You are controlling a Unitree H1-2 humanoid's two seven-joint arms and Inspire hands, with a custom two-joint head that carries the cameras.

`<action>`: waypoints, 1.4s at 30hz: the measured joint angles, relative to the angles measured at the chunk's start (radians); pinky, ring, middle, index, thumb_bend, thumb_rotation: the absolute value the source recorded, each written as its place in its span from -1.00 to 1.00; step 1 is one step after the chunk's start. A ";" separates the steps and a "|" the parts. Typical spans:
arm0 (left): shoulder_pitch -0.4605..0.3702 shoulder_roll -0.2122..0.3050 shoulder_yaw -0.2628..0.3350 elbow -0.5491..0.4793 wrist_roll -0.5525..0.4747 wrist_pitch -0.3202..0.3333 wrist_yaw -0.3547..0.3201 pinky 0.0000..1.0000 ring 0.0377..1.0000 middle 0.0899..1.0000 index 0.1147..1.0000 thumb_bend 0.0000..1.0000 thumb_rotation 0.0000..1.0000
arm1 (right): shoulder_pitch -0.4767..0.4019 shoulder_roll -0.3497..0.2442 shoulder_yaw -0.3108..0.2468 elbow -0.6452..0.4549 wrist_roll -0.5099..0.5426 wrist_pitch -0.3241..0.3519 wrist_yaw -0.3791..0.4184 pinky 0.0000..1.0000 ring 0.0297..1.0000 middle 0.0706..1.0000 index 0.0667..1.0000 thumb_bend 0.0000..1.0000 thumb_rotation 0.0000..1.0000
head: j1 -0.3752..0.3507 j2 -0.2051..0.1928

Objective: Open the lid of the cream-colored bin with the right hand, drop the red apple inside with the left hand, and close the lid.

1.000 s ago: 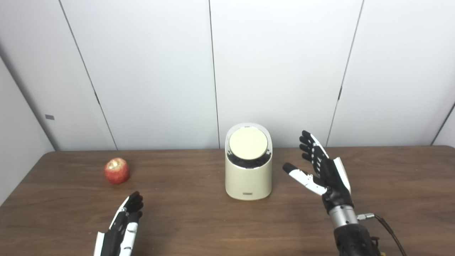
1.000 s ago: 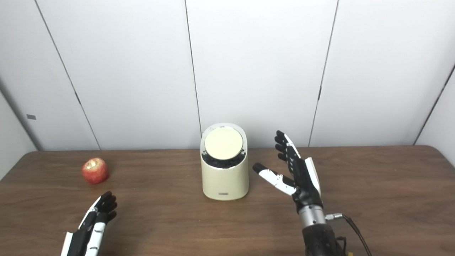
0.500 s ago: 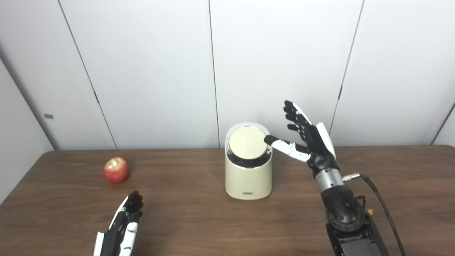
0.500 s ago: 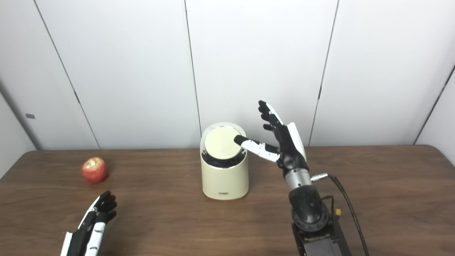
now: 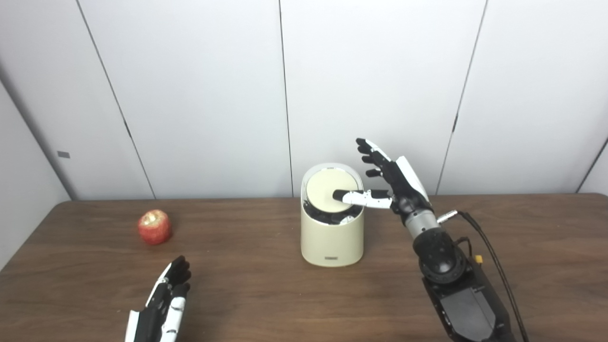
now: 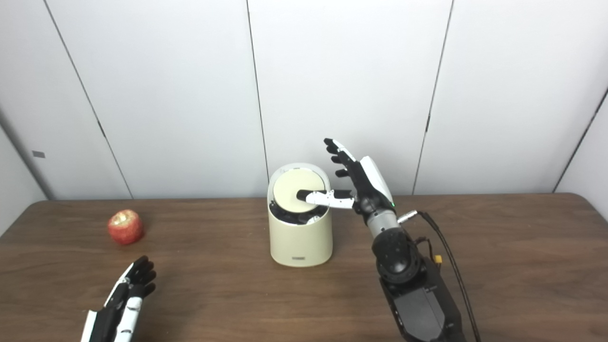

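The cream-colored bin (image 5: pixel 332 242) stands mid-table with its round lid (image 5: pixel 327 186) tilted toward me. My right hand (image 5: pixel 392 179) is open beside the bin's right shoulder, fingers spread upward, and its thumb (image 5: pixel 358 197) hovers over the lid's lower right part. A dark gap shows under the lid's front edge. The red apple (image 5: pixel 155 227) rests on the table at the left. My left hand (image 5: pixel 164 301) is held open, upright above the table near its front edge, below and slightly right of the apple, holding nothing.
The brown wooden table (image 5: pixel 247 294) runs the picture's full width, with white wall panels (image 5: pixel 199 95) close behind it. A black cable (image 5: pixel 489 256) trails from the right wrist over the table's right side.
My right hand has swung left to the bin and brought its thumb over the lid. The left hand and apple have stayed put.
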 measured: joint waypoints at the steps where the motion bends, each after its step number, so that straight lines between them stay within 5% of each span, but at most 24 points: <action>1: 0.000 0.000 0.000 0.000 0.000 0.001 0.000 0.80 0.79 0.80 0.84 -0.27 0.46 | -0.002 -0.001 0.002 0.005 -0.003 0.000 0.000 0.50 0.71 0.80 0.81 0.63 -0.23 | -0.002 0.003; 14: 0.009 -0.009 0.000 -0.013 0.008 0.008 0.002 0.77 0.78 0.79 0.82 -0.24 0.44 | -0.012 -0.003 0.027 0.055 -0.060 -0.075 -0.024 0.60 0.75 0.79 0.80 0.65 -0.41 | 0.003 0.028; 21: 0.014 -0.016 0.000 -0.019 0.018 0.009 0.007 0.75 0.75 0.75 0.78 -0.27 0.42 | -0.031 -0.016 0.063 0.061 -0.169 -0.072 -0.079 0.51 0.68 0.73 0.74 0.84 -0.43 | 0.002 0.029; 42: 0.004 -0.015 0.001 -0.003 0.017 -0.003 0.009 0.79 0.76 0.76 0.79 -0.24 0.42 | -0.068 -0.073 0.176 0.060 -0.396 -0.108 -0.213 0.60 0.72 0.71 0.73 0.88 -0.60 | -0.008 0.031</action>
